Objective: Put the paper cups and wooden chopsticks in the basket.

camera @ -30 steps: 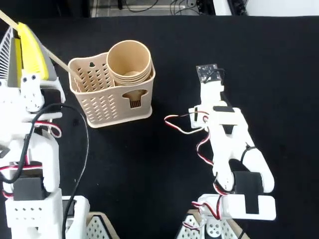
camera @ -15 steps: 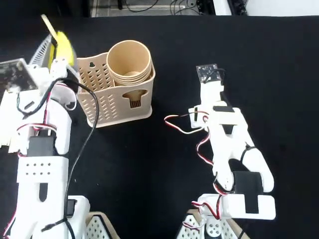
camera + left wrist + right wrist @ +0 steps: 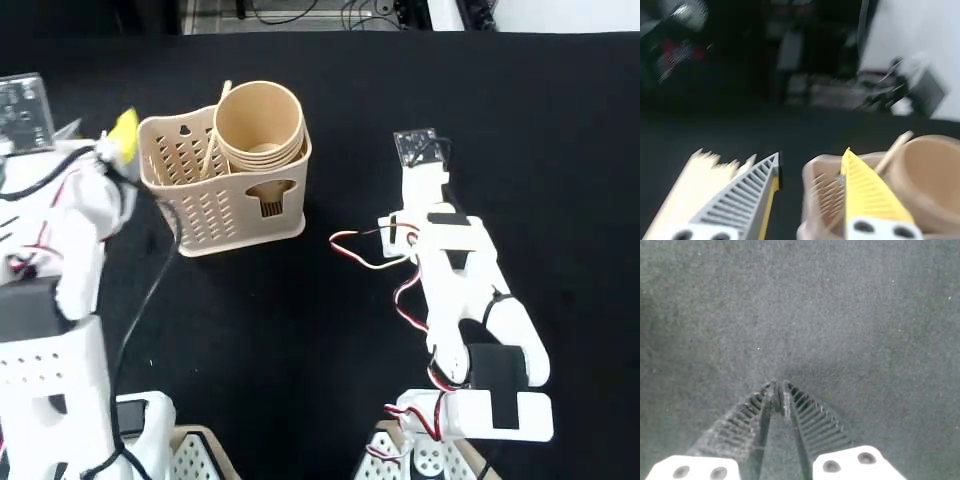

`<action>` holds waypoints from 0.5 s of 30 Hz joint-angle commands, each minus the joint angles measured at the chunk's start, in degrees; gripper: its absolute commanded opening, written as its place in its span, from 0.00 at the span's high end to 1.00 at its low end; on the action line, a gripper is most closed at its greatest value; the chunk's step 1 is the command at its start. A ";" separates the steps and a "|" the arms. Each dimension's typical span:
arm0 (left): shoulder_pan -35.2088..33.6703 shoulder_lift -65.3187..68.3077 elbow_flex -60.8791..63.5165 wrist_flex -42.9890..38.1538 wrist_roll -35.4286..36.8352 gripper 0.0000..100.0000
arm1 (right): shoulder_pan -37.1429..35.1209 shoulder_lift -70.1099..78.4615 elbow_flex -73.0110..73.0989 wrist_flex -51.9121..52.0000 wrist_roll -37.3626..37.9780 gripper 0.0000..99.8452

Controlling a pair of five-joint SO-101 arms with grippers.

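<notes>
— What can't you see here?
— The chopstick's [image 3: 217, 128] lower end, hidden inside the basket [image 3: 215, 210]. Its wall also covers the stacked paper cups [image 3: 258, 118] below their rims.
— And the left arm [image 3: 60, 260]?
— Cut off at the high view's edge.

Beyond the far edge of the black table [image 3: 560, 120] we see cables [image 3: 292, 12] trailing on pale floor [image 3: 212, 16], white wall [image 3: 570, 12] by the right corner.

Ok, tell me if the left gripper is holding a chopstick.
No, the chopstick leans inside the basket and the left gripper is open, empty.
</notes>
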 commanded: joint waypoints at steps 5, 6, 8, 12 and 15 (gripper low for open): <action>-12.62 10.46 -8.40 16.70 -13.80 0.80 | -0.44 -1.10 -0.31 -0.88 0.00 0.99; -13.67 13.10 -9.19 16.88 -14.24 0.80 | -0.44 -1.10 -0.31 -0.88 0.00 0.99; -15.60 19.25 -11.74 17.05 -14.33 0.80 | -0.44 -1.10 -0.31 -0.88 0.00 0.99; -17.19 33.85 -18.95 17.14 -14.24 0.80 | -0.44 -1.10 -0.31 -0.88 0.00 0.99; -16.92 44.92 -24.57 17.14 -14.24 0.80 | -0.44 -1.10 -0.31 -0.88 0.00 0.99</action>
